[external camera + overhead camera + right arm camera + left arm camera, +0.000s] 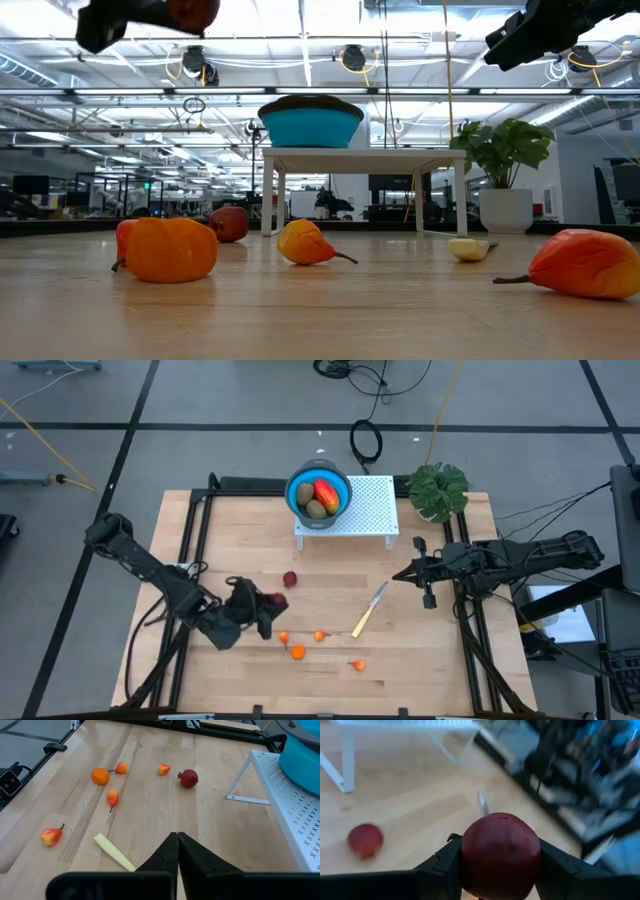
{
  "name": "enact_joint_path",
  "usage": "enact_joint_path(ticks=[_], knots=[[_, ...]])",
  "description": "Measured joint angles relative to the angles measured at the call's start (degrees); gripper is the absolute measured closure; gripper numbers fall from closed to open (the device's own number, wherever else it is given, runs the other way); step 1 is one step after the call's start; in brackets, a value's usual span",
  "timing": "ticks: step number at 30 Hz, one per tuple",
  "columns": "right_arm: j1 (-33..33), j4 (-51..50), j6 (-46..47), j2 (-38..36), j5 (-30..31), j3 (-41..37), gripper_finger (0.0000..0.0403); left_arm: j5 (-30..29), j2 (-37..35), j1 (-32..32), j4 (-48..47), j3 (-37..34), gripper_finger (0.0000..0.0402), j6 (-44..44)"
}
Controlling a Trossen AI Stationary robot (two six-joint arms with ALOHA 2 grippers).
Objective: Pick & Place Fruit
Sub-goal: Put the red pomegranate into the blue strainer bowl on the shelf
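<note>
From above, the left gripper (262,603) is clamping a dark red fruit (274,601) near the table's left side, while the blue bowl (319,492) on the white stand (370,510) is holding three pieces. The right gripper (400,574) is waiting at the right with its fingers pressed together and empty. The left wrist view is showing the same fruit (500,855) pinched between both fingers. In the right wrist view, another red fruit (188,778) and five small orange ones are lying unpicked.

No readable text, labels, brand names, numbers or signs appear in any of the four views, neither on the counter, the objects on it, the arms, nor in the room behind.
</note>
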Motion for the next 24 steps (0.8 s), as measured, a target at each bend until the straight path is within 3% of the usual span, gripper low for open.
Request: enact_joint_path(ticks=[8,14,24], knots=[[0.0,0.0,0.0,0.0,0.0,0.0,0.0402,-2.8,-1.0,3.2,9.1,0.0,0.0216,-17.6],[0.0,0.0,0.0,0.0,0.0,0.0,0.0399,0.8,-1.0,5.8,14.0,0.0,0.0212,-35.3],[0.0,0.0,-0.1,0.0,0.0,0.0,0.0399,6.2,-1.1,8.4,20.8,0.0,0.0211,-39.5]])
